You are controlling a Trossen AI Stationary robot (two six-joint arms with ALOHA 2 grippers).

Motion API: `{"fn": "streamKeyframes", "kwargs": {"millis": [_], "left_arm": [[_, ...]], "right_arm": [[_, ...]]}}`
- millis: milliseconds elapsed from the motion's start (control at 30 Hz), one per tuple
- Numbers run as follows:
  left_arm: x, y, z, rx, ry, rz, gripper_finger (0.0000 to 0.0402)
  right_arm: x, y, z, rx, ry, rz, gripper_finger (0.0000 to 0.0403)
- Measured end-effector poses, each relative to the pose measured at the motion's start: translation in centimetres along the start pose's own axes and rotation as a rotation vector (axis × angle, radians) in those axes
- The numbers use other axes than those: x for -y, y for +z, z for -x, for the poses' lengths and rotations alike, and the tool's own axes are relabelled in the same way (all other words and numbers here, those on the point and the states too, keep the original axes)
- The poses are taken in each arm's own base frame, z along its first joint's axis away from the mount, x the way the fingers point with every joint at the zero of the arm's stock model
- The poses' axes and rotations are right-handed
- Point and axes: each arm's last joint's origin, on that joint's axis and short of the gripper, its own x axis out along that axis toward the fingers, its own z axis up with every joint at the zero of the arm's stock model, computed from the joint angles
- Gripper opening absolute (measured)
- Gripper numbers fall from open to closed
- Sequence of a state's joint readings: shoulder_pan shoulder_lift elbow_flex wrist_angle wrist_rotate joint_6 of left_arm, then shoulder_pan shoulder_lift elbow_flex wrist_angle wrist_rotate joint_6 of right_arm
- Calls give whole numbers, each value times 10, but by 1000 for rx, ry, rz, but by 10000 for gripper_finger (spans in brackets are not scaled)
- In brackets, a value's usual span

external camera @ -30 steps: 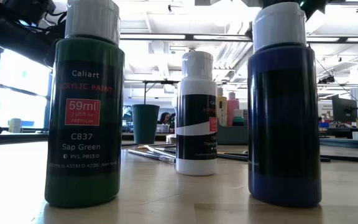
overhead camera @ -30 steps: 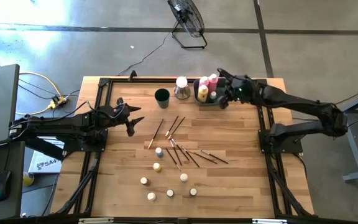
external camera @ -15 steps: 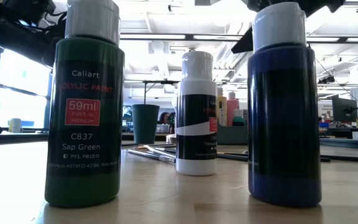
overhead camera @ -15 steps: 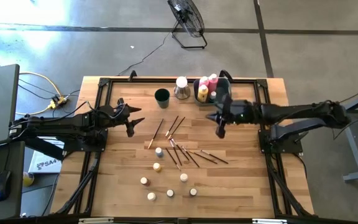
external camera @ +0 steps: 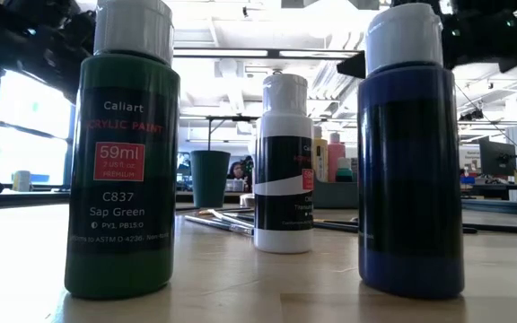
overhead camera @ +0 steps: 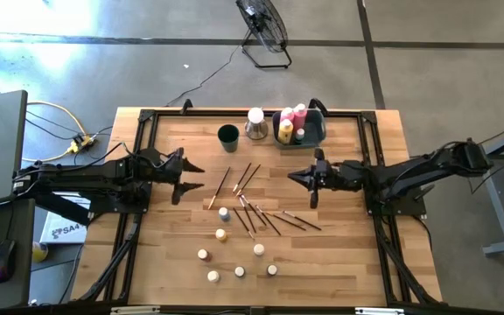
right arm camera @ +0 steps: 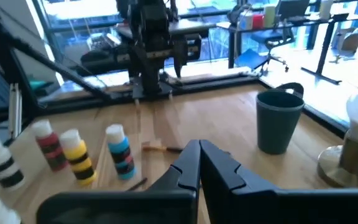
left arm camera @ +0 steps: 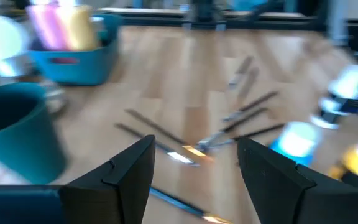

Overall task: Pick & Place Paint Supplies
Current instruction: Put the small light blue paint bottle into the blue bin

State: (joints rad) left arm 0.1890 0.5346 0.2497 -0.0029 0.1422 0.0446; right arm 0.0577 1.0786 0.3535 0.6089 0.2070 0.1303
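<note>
The left gripper (overhead camera: 185,176) hangs over the left part of the counter (overhead camera: 339,236), fingers spread apart with nothing between them. Just to its right the brushes (overhead camera: 254,206) lie scattered across the middle of the counter. Below them, toward the near edge, a loose group of small bottles (overhead camera: 223,234) stands upright. At the far edge sits a dark cup (overhead camera: 227,135), then a white-topped metal object (overhead camera: 255,123), then the bin (overhead camera: 317,133) holding pink and yellow bottles (overhead camera: 289,122). The right gripper (overhead camera: 304,178) hovers over the counter just right of the brushes and in front of the bin, its fingers closed together and holding nothing. From counter height, a green bottle (external camera: 124,152), a white one (external camera: 283,166) and a blue one (external camera: 411,152) stand close to the lens.
</note>
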Motion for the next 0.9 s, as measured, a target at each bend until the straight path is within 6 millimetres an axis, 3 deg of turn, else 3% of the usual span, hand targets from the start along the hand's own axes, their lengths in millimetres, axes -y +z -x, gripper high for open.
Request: {"fn": "streamKeyframes", "kwargs": {"millis": [200,500,900], "left_arm": [[3,0,0,4,-87,-1,225],[6,-1,-1,-4,-199,0,225],[25,-8,-34,-52,-293,-113,225]], "right_arm": [[0,-11,3,-39,5,-22,2],[0,-12,3,-47,4,-20,2],[0,-12,3,-49,4,-19,2]]}}
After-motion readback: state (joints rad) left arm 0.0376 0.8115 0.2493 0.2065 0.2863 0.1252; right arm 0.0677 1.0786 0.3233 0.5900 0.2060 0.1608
